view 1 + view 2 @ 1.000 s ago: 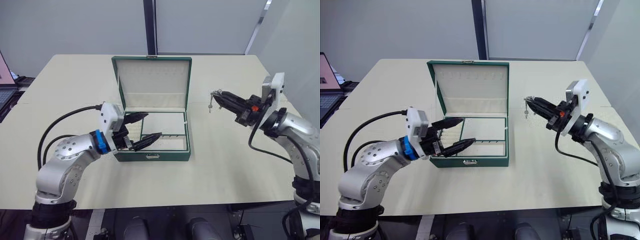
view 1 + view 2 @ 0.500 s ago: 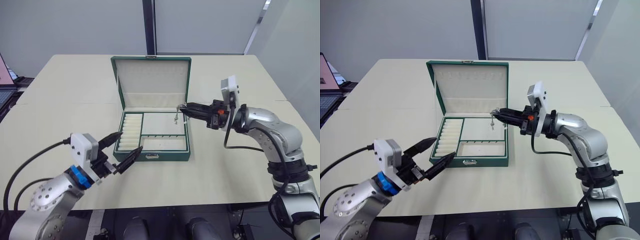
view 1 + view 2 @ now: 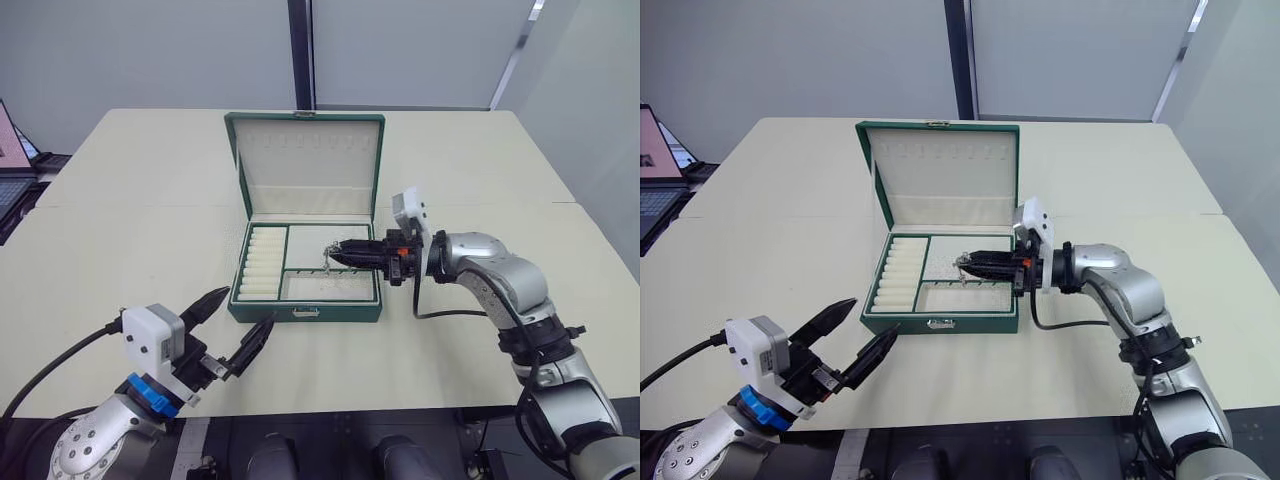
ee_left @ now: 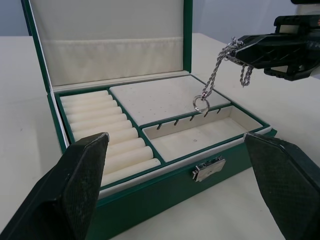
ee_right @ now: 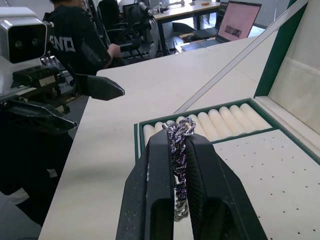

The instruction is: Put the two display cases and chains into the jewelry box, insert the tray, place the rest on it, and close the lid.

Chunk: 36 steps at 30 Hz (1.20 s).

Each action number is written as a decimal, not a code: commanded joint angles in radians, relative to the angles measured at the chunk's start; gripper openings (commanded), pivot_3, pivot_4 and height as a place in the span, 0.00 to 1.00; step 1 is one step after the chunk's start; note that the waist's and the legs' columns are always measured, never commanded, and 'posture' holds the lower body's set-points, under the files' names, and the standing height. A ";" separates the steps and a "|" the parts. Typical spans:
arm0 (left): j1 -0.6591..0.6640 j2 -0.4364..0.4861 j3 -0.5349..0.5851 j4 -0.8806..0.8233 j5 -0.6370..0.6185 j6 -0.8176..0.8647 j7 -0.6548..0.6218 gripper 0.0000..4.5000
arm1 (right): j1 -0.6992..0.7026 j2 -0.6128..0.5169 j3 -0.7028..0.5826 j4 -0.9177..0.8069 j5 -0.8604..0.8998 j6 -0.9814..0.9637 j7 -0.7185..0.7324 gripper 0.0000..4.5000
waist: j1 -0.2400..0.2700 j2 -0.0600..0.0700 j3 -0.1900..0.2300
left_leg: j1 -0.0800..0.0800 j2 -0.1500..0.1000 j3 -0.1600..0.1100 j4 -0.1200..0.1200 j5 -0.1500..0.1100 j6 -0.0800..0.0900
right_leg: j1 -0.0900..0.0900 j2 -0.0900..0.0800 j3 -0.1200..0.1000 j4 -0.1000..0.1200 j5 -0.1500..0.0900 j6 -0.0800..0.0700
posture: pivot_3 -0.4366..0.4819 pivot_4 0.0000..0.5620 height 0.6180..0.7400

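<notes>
Right pincer (image 3: 334,254) is clamped on a silver chain (image 4: 216,80) and reaches out over the jewelry box (image 3: 305,310), its tips above the tray (image 4: 165,97) seated inside the box. The chain dangles from the fingertips with a small ring at its lower end, hanging just above the tray's dotted flat section, beside the ribbed ring rolls. The lid (image 3: 309,160) stands upright behind. Left pincer (image 3: 236,326) hovers with fingers spread apart, near the box's front left corner, above the worktop (image 3: 130,230).
</notes>
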<state>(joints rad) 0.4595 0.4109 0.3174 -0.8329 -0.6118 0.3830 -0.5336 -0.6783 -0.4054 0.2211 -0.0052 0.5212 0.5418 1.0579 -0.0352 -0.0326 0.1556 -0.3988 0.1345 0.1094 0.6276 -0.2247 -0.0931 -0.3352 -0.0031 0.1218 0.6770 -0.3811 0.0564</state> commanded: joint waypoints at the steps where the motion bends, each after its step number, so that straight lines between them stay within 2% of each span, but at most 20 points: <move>1: 0.000 0.009 -0.006 -0.025 0.001 -0.024 0.001 1.00 | 0.006 0.006 -0.005 0.003 -0.022 -0.038 0.017 0.02 | 0.000 0.000 0.000 | 0.000 0.000 0.000 0.000 0.000 0.000 | 0.000 0.000 0.000 0.000 0.000 0.000 | 0.48 0.27 1.00; 14: -0.039 0.033 -0.020 -0.003 -0.010 -0.012 0.003 1.00 | 0.052 0.013 0.031 0.049 -0.125 -0.117 0.049 0.02 | 0.000 0.000 0.000 | 0.000 0.000 0.000 0.000 0.000 0.000 | 0.000 0.000 0.000 0.000 0.000 0.000 | 0.48 0.27 1.00; 16: -0.041 0.035 -0.022 0.001 -0.010 -0.013 0.002 1.00 | 0.057 0.006 0.027 0.044 -0.121 -0.105 0.058 0.17 | 0.000 0.000 0.000 | 0.000 0.000 0.000 0.000 0.000 0.000 | 0.000 0.000 0.000 0.000 0.000 0.000 | 0.48 0.27 1.00; 18: -0.045 0.037 -0.023 0.006 -0.010 -0.014 0.000 1.00 | 0.059 0.003 0.023 0.038 -0.116 -0.094 0.065 0.25 | 0.000 0.000 0.000 | 0.000 0.000 0.000 0.000 0.000 0.000 | 0.000 0.000 0.000 -0.001 0.000 0.000 | 0.48 0.27 1.00; 26: -0.060 0.042 -0.021 0.025 -0.014 -0.017 -0.006 1.00 | 0.063 -0.004 0.002 0.016 -0.093 -0.068 0.074 0.74 | 0.000 0.000 0.000 | 0.000 0.000 0.000 0.000 0.000 0.000 | 0.000 0.000 0.000 -0.001 0.000 0.000 | 0.48 0.27 1.00; 29: -0.067 0.044 -0.020 0.030 -0.015 -0.018 -0.008 1.00 | 0.060 -0.007 -0.008 0.013 -0.087 -0.062 0.071 0.98 | 0.000 0.000 0.000 | 0.000 0.000 0.000 0.000 0.000 0.000 | 0.000 0.000 0.000 -0.001 0.000 0.000 | 0.48 0.27 1.00; 36: -0.074 0.047 -0.018 0.038 -0.018 -0.016 -0.011 1.00 | 0.047 -0.025 -0.043 0.009 -0.071 -0.045 0.074 0.99 | 0.000 0.000 0.000 | 0.000 0.000 0.000 0.000 0.000 0.000 | 0.000 0.000 0.000 -0.001 0.000 0.000 | 0.48 0.27 1.00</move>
<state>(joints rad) 0.3882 0.4462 0.2925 -0.7835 -0.6181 0.3822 -0.5383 -0.6125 -0.4191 0.2145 0.0443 0.4213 0.4911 1.1227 -0.0349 -0.0325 0.1557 -0.3987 0.1346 0.1095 0.6271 -0.2247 -0.0932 -0.3352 -0.0030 0.1218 0.6764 -0.3811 0.0563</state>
